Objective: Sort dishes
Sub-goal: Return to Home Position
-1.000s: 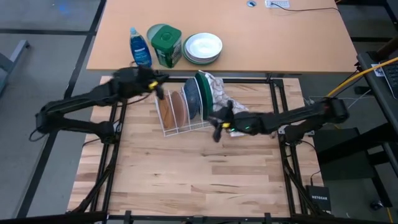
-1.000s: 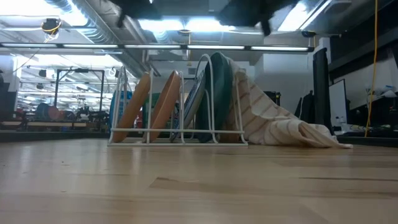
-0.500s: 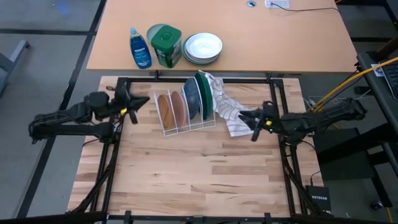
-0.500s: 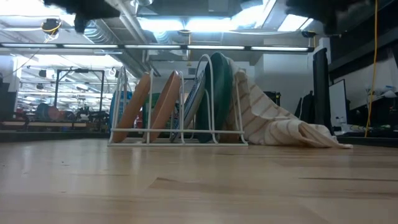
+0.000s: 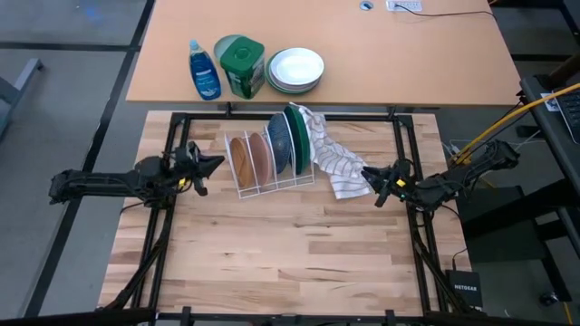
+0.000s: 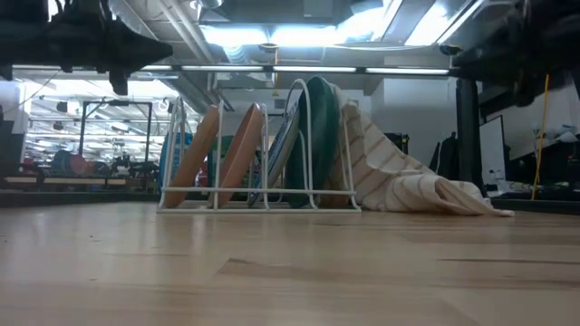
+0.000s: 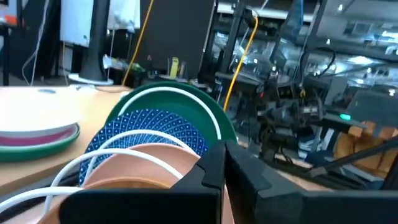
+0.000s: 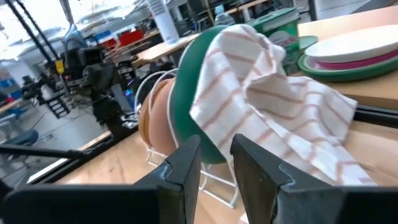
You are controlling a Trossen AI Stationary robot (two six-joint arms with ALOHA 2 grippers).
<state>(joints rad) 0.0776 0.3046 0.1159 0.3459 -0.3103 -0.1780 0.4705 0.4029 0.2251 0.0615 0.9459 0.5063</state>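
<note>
The only text that can be read is the brand name NETGEAR, in pale letters on a small dark box (image 5: pixel 467 290) off the wooden table's (image 5: pixel 272 263) corner; the blue bottle's (image 5: pixel 205 71) label is too small to read.

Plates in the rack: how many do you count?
4, upright in the rack: two brown plates at the left, then the blue dish, then the green plate against the towel. None looks hidden.
</note>
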